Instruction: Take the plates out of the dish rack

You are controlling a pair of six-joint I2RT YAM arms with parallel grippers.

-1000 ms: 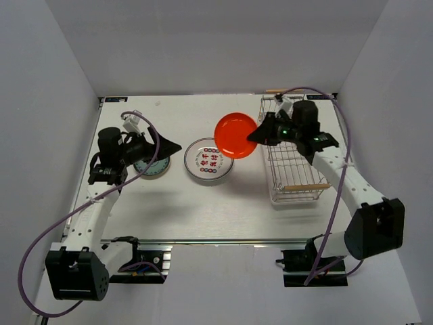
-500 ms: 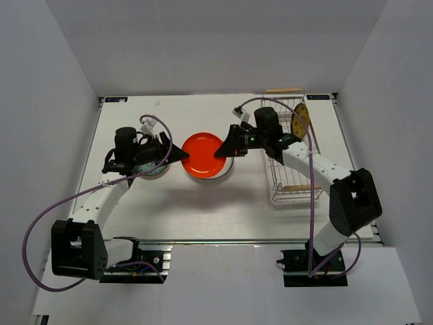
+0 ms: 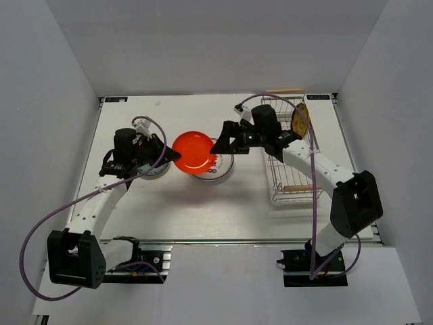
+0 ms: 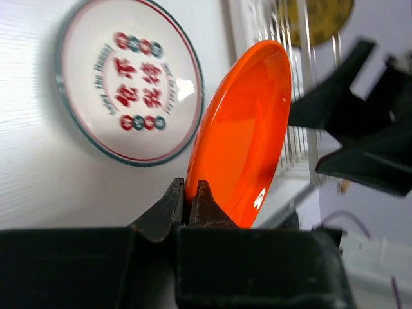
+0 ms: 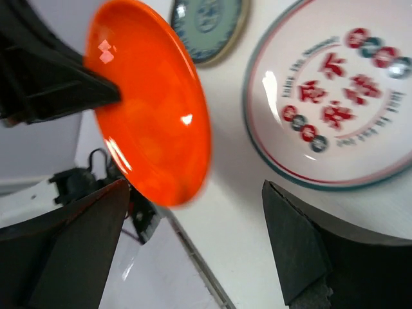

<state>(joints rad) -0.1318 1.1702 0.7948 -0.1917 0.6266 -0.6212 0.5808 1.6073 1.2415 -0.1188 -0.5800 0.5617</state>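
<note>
Across the white table [image 3: 203,210], everything takes its place from the dish rack [image 3: 298,172], which sits at the right side with its long side running away from my bases. One yellow-brown plate [image 3: 300,118] stands on edge in the rack's far end, propped by the wires. The nearer part of the rack looks bare.

Left of the rack and well apart from it, the white plate [image 4: 132,80] with red characters and a green rim lies flat. Farther from the rack again lies the teal plate [image 5: 209,19], partly under my left arm in the top view. Flat and side by side, they look to me like finished unloads.

The red-orange plate [image 3: 196,150] hangs in the air left of the rack, tilted but mostly face up over the white plate's far-from-rack part. My left claw [image 4: 188,193] is pinched narrow on its rim, on the side away from the rack, one finger on each face, and that grip alone carries it. My right claw [image 5: 193,187] is spread wide on the rack side of the plate, its fingers apart from the plate and touching nothing.

I take this for a hand-over. My right arm reaches the rack and my left reaches the table farther from it, so the plate is held at a slant where either can pinch a rim. I judge it needs tilting flat before it goes down, and so thin a rim grip could let it swing.
</note>
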